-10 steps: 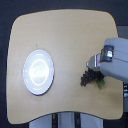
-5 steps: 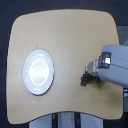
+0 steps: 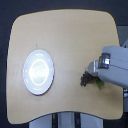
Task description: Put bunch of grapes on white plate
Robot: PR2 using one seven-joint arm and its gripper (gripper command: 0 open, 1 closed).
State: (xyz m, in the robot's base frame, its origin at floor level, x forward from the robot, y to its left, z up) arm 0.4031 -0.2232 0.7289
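The bunch of grapes [image 3: 88, 80] is a small dark cluster with a green leaf, lying on the wooden table toward the exterior view's right. My gripper [image 3: 90, 74] reaches in from the right edge on a bulky grey arm. Its tip sits right over the grapes and hides their upper part. The fingers are too blurred to tell whether they are open or closed on the bunch. The white plate [image 3: 30, 86] is round and glossy, lies at the exterior view's left, and has nothing on it. It is about a plate's width away from the grapes.
The light wooden table [image 3: 65, 35] has rounded corners and is surrounded by dark floor. The table's right edge runs just past the arm. A white support shows below the table's near edge [image 3: 65, 120].
The arm has shifted slightly down in the view, settling lower over the grapes. The plate has not moved.
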